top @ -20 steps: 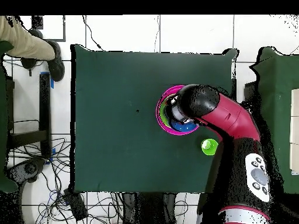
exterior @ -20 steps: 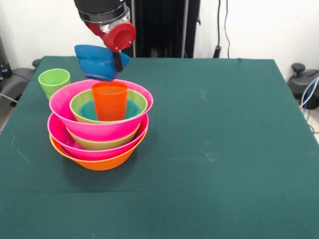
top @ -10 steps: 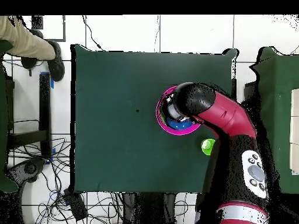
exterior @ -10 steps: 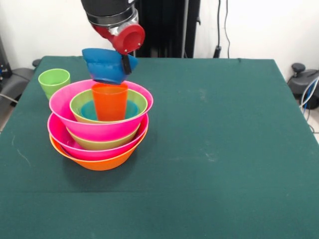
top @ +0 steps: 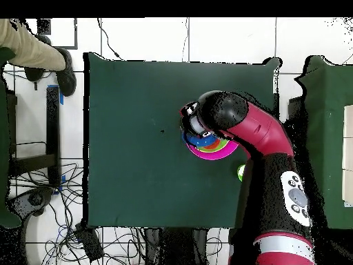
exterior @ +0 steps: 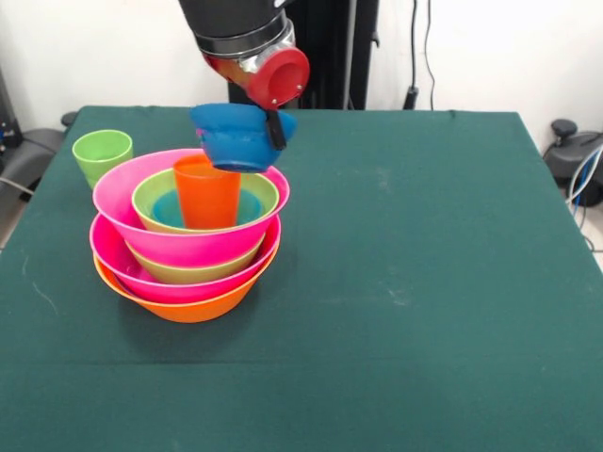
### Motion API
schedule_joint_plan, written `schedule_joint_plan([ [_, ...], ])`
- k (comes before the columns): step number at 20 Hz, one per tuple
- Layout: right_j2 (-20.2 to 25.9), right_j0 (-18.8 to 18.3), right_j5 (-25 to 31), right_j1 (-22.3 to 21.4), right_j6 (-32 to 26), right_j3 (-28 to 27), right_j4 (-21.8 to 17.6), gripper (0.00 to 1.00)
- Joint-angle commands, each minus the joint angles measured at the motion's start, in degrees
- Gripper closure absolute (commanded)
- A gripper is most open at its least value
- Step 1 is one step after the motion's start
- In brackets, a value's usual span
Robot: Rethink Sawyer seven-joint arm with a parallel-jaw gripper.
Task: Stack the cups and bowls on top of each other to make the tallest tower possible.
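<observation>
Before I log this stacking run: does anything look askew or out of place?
The blue bowl hangs tilted in the gripper, off to one side of the orange cup rather than centred over it. The green cup stands apart from the tower.

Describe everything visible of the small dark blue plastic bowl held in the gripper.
The small dark blue glossy plastic bowl is round with a ridged wall and hangs tilted in the air, clamped by the gripper, whose dark finger runs down its right side. It sits above the right side of the top pink bowl, higher and nearer the front camera than the orange-red plastic cup, touching neither as far as the front view shows. Overhead, the arm hides most of it.
</observation>
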Motion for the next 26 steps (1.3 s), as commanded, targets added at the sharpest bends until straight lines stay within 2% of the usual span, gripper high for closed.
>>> schedule_joint_plan([
  [1,8.17,-2.62,7.31,3.38,-2.92,5.07,2.19,1.0],
  [8,9.61,-4.28,11.52,4.4,-2.45,5.84,2.89,1.0],
  [13,8.91,-4.87,17.17,4.1,-0.1,6.08,2.55,1.0],
  [20,7.89,-5.26,19.36,3.39,1.06,8.68,3.03,1.0],
  [26,7.19,-5.45,22.34,5.58,1.53,4.02,0.81,1.0],
])
